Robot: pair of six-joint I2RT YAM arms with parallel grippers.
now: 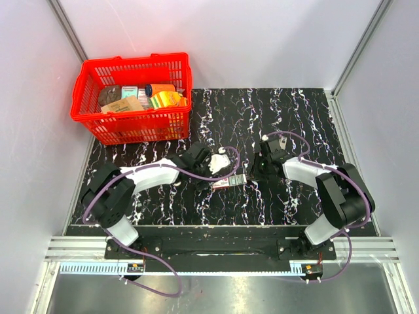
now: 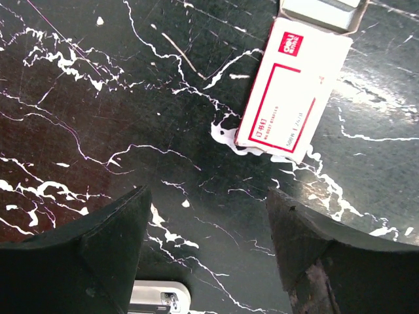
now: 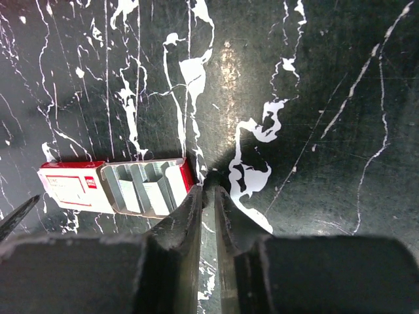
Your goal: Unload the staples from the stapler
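Observation:
A white stapler point(image 1: 222, 158) lies mid-table, and only its end point(image 2: 159, 299) shows at the bottom of the left wrist view. My left gripper point(image 1: 211, 160) point(image 2: 208, 196) hangs open just above the table beside it, with nothing between the fingers. A red and white staple box point(image 1: 228, 181) point(image 2: 293, 91) lies ahead of that gripper. Its tray is slid out, with rows of staples point(image 3: 143, 188) showing in it. My right gripper point(image 1: 250, 174) point(image 3: 208, 190) is shut, its tips down at the tray's right end, and nothing shows between them.
A red basket point(image 1: 131, 62) with packets and boxes stands at the back left. The black marble table point(image 1: 294, 118) is walled in by grey panels on three sides. Purple cables loop along both arms.

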